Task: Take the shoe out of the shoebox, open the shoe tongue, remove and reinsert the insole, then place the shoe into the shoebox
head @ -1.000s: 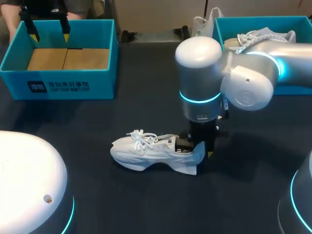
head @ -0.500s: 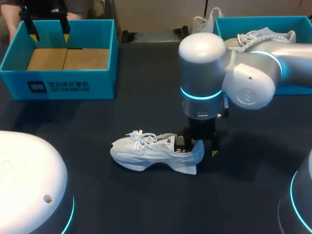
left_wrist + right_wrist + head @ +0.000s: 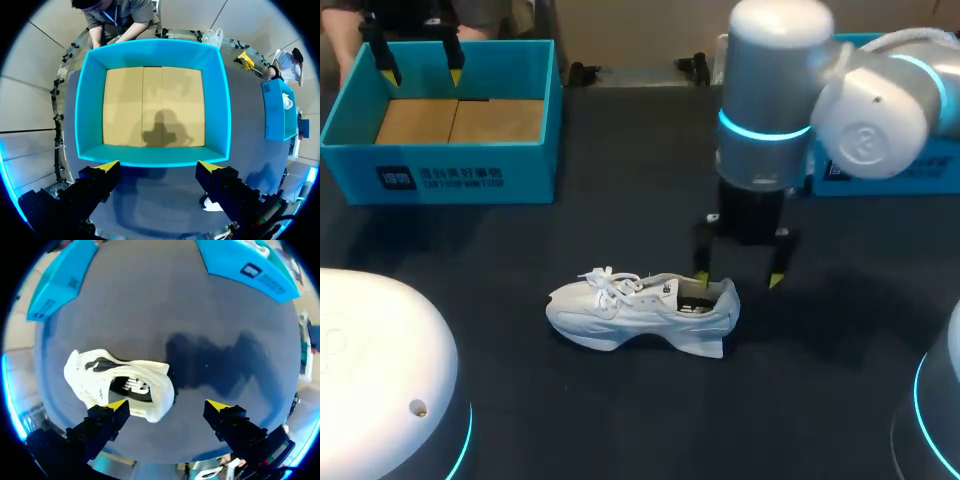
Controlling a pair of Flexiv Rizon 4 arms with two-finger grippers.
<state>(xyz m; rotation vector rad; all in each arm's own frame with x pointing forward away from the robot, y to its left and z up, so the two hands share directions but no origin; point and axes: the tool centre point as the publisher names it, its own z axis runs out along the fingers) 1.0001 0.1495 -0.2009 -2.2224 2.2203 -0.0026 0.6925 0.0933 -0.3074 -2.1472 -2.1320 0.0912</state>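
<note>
Shoe (image 3: 640, 312) out of its box, standing sole-down near the middle of the table (image 3: 620, 430), well apart from both boxes. Its long axis runs across the table: toe and laces toward the left edge, heel toward the right edge. The collar opening faces up, and the dark inside of the shoe shows through it.

Right gripper (image 3: 738, 280) hangs over the heel end, fingers spread and holding nothing. The line between its two tips lies along the shoe's long axis. One tip stands above the heel collar, the other past the heel, over bare table. In the right wrist view the shoe (image 3: 120, 385) lies ahead of one finger, not centred in the right gripper (image 3: 166, 405).

Left gripper (image 3: 422, 72) hangs over the left box (image 3: 440, 180) at the far left corner, fingers likewise apart and empty. Its wrist view shows the left gripper (image 3: 159, 165) above the near wall of the left box (image 3: 150, 156), whose brown floor is bare.

Judgement: the right arm is much the nearer. To reach the tongue or insole it must shift from the heel toward the toe, along the long axis.
</note>
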